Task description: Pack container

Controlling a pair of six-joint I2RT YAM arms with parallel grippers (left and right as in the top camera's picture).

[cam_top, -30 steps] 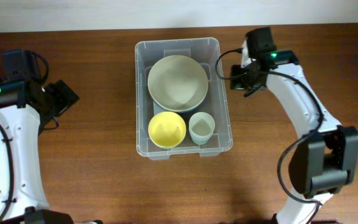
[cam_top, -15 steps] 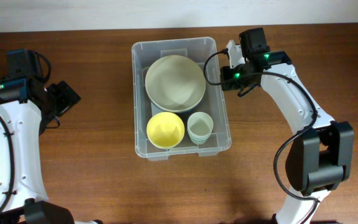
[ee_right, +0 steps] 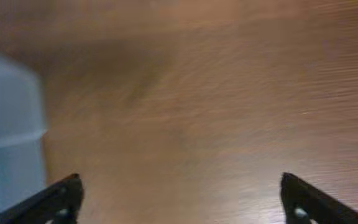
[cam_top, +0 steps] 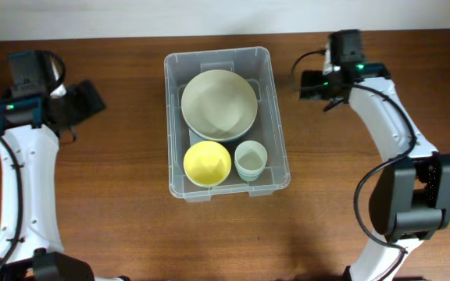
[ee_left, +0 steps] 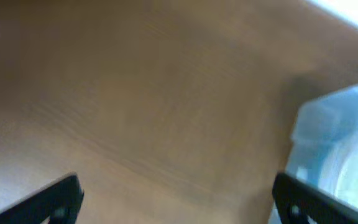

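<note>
The clear container [cam_top: 281,125] stands mid-table in the overhead view. It holds a large pale green bowl [cam_top: 219,104], a yellow bowl [cam_top: 207,163] and a small pale cup stack [cam_top: 251,160]. My right gripper [cam_top: 307,84] hovers just right of its far right corner, open and empty; in the right wrist view [ee_right: 182,202] its fingers [ee_right: 61,199] span bare wood, with the container [ee_right: 8,137] at the left edge. Well left of the container, my left gripper [cam_top: 92,97] is open and empty; in the left wrist view [ee_left: 179,205] the container [ee_left: 340,143] shows blurred at right.
Brown wooden table [cam_top: 123,211] all around the container. The table's far edge [cam_top: 131,35] runs just behind the container and both grippers. Both arms reach in from the near side at left and right.
My right gripper has opened and pulled back to the right, away from the container's right rim. The container sits slightly further left. My left gripper has shifted a little toward the far edge.
</note>
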